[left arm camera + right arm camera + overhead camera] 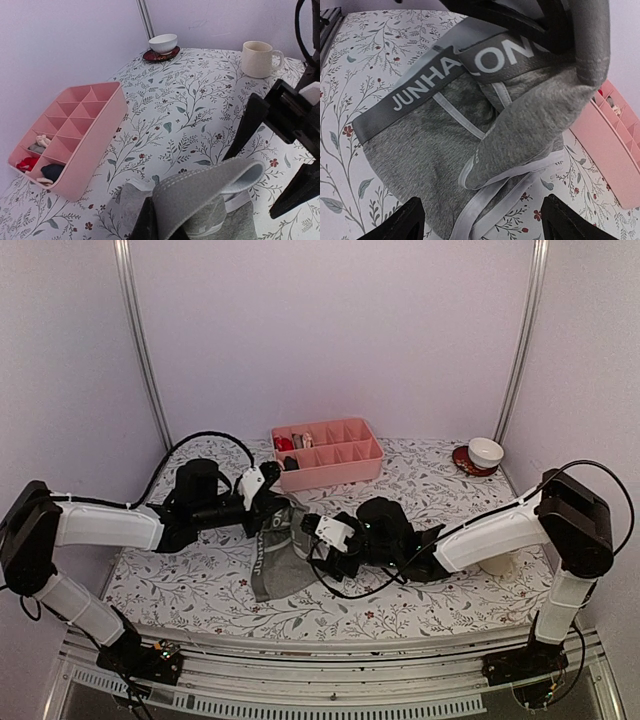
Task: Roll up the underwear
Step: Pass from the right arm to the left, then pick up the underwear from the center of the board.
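Right wrist, boxer-briefs (405,145) lettering legible, overhead partly legible

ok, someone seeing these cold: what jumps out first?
First, the grey underwear in the middle of the floral table, its dark waistband lettered in white. The left gripper holds a fold of it up, and the right gripper hangs open just over it. After that, the pink divided tray at the back, with a few small items in its left compartments.
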You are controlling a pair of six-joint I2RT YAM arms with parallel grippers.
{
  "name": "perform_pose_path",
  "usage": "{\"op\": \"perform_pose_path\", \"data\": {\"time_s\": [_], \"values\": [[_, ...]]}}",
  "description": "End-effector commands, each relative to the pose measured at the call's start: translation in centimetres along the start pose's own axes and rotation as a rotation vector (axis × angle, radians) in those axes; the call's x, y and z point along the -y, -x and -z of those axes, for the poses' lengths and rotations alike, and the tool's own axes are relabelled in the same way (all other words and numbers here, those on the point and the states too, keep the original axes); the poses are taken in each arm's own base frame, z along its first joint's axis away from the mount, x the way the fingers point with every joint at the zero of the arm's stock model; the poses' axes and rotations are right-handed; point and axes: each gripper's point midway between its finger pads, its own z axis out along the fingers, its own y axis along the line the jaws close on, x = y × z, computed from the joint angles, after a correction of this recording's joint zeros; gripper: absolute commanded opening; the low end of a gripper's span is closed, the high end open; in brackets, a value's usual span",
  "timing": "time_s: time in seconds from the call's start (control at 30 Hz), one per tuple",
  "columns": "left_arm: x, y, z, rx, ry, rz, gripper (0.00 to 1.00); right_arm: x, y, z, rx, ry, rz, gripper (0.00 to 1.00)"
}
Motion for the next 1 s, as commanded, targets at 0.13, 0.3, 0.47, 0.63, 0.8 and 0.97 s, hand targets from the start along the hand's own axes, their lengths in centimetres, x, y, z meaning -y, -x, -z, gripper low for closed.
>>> {"op": "perform_pose_path", "data": {"time_s": [0.13,0.3,0.47,0.63,0.8,0.97], "values": [[-0.4,0.9,1.0,0.05,-0.003,0.028,0.0,1.2,0.1,-3.4,0.071,-0.086,-0.242,0.8],[-0.6,1.4,1.4,0.068,0.0,0.032,0.0,0.6,-0.8,-4.8,0.053,-0.076,-0.276,0.73],[-0.5,1.6,1.5,0.074,-0.012,0.041,0.0,0.0,-1.1,-5.8,0.058,-0.058,-0.285,0.6],[-0.5,1.6,1.5,0.073,-0.016,0.043,0.0,-0.3,-0.3,-6.2,0.097,-0.029,-0.256,0.54],[-0.5,1.5,1.4,0.073,-0.018,0.047,0.0,-0.1,-0.3,-6.5,0.096,-0.042,-0.254,0.45],[-0.4,1.5,1.5,0.073,-0.021,0.042,0.0,0.4,-0.9,-6.8,0.029,-0.068,-0.251,0.04]]}}
